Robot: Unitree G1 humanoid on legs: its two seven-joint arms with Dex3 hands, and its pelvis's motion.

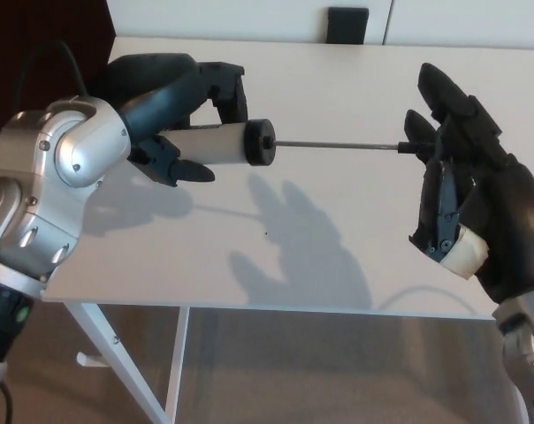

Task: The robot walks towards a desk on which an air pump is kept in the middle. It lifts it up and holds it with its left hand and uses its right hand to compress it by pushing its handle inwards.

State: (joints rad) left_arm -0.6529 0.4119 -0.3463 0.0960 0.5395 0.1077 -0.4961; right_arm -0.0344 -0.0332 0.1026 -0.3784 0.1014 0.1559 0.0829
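Holding the air pump above the white desk, the robot's left hand is wrapped around the pale cylinder, thumb below and fingers over the top, with the black end cap pointing toward the other arm. The pump hangs level and clear of the desk, its shadow falling on the surface beneath it. From the cap a thin rod runs out, fully extended, to the handle, which is partly hidden behind the right hand. That hand has its fingers spread and holds nothing; whether its palm is already touching the handle cannot be told from this angle. The lift appears done and the compression step looks about to begin. The next move likely calls for the right palm to settle squarely on the handle and push straight along the rod toward the cylinder, while the left hand braces the pump against the push.
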